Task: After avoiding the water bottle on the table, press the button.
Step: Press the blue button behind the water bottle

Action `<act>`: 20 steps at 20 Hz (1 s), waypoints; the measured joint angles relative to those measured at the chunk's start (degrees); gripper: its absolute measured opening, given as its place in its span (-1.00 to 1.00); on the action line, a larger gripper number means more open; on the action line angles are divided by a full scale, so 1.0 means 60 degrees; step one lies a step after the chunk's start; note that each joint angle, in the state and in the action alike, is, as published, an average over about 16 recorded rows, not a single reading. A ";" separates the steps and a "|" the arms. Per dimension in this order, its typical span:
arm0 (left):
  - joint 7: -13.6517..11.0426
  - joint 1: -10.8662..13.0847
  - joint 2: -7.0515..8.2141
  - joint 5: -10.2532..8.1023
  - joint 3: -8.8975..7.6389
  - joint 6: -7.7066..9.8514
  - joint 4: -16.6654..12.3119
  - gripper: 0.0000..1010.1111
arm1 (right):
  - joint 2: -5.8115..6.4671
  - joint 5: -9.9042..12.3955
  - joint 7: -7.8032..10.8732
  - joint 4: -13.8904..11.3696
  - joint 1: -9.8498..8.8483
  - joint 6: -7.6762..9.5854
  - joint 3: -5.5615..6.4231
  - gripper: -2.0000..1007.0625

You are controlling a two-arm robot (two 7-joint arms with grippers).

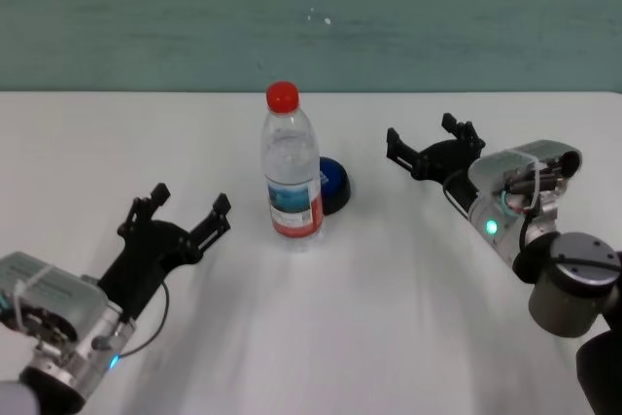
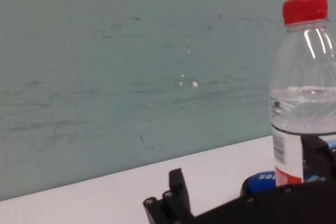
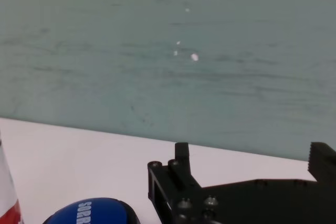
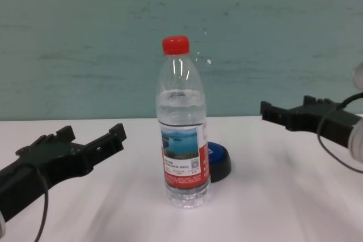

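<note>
While the white counter spreads wide beneath both arms, the tall things on it are few. Largest of these is the water bottle, upright with its red cap on, standing between the two pincers: it lies ahead and to the inner side of the left pincer, and well off to the inner side of the right pincer. Clear plastic, mostly full, it looks moderately heavy yet tall and narrow, so a sideways knock would likely tip it; it is not to be grasped, only skirted.

Both pincers are spread, fingers apart and holding nothing. The left one hovers low over the counter near the robot's body. The right one is held farther out, level with the bottle's far side, its open fingers pointing inward.

Smallest is the button, a low blue dome on a black ring, sitting just behind the bottle and partly hidden by it in the head and chest views. From the right pincer it lies to the inner side with bare counter between, no bottle in the way; from the left pincer the bottle stands directly in front of it. Rigid and squat, it probably wants a straight downward push on the crown, not a grip, and the right pincer seems better placed.
</note>
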 joint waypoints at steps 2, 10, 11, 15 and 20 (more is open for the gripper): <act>0.0000 0.0000 0.0000 0.0000 0.0000 0.0000 0.0000 1.00 | -0.0018 0.0053 0.0086 0.0254 0.0176 -0.0062 -0.0052 0.99; 0.0000 0.0000 0.0000 0.0001 0.0000 0.0000 0.0000 1.00 | -0.0095 0.0166 0.0377 0.1218 0.0869 -0.0273 -0.0342 0.99; 0.0000 0.0000 0.0000 0.0001 0.0000 0.0000 0.0000 1.00 | -0.0110 0.0170 0.0405 0.1341 0.0958 -0.0297 -0.0380 0.99; 0.0000 0.0000 0.0000 0.0000 0.0000 0.0000 0.0000 1.00 | -0.0181 0.0171 0.0499 0.1833 0.1312 -0.0390 -0.0524 0.99; 0.0000 0.0000 0.0000 -0.0001 0.0000 0.0000 0.0000 1.00 | -0.0286 0.0149 0.0603 0.2427 0.1717 -0.0501 -0.0662 0.99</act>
